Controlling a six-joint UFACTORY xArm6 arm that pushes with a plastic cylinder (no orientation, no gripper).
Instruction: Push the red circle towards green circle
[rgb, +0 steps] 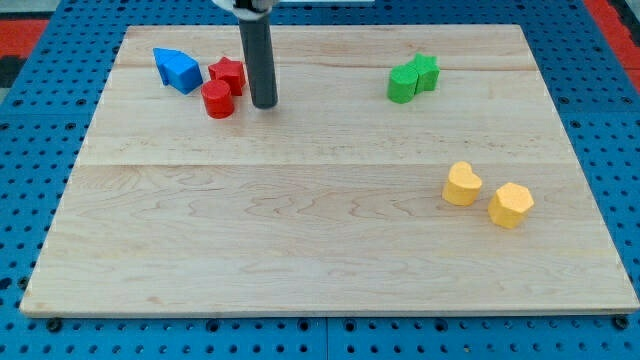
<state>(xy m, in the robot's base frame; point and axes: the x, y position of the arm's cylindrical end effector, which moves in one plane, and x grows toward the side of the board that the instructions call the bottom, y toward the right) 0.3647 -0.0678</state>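
The red circle (218, 100) sits on the wooden board at the view's upper left, touching the red star (229, 74) just above it. The green circle (402, 84) lies at the view's upper right, touching the green star (426, 70). My tip (264, 103) stands on the board just right of the red circle, a small gap away from it, and below right of the red star.
Blue blocks (178, 69) lie left of the red star. A yellow heart (461, 185) and a yellow hexagon (511, 205) lie at the view's right. The wooden board (300, 230) rests on a blue pegboard (30, 150).
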